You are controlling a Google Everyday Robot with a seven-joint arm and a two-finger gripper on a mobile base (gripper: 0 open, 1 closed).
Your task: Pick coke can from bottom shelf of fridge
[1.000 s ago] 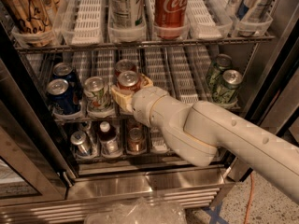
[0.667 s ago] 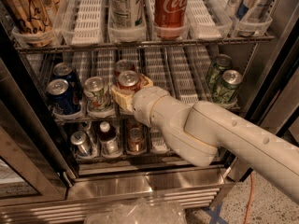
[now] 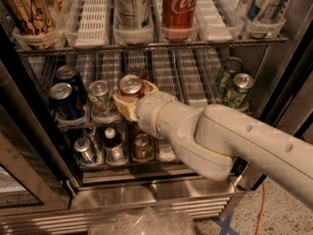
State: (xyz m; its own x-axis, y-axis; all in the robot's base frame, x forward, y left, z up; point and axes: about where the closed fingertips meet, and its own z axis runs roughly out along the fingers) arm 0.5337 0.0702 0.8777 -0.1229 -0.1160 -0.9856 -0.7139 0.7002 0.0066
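The fridge [image 3: 161, 195] stands open, with wire shelves and white slotted lanes. The coke can [image 3: 131, 85], red with a silver lid, is held in my gripper at the front of a lane on the middle shelf in view. My gripper [image 3: 133, 97] reaches in from the right. Its cream fingers [image 3: 122, 107] sit on either side of the can and hug its body. A second red can [image 3: 136, 71] stands right behind it, mostly hidden. My thick cream arm [image 3: 220, 136] crosses the lower right and hides part of the lowest shelf.
Two blue cans [image 3: 64, 100] and a white-and-green can [image 3: 100, 96] stand left of the gripper. Two green cans [image 3: 237, 89] stand at the right. Below are a copper-brown can [image 3: 142, 146], a small bottle [image 3: 113, 144] and a silver can [image 3: 84, 149]. A tall Coke can [image 3: 179, 6] stands above.
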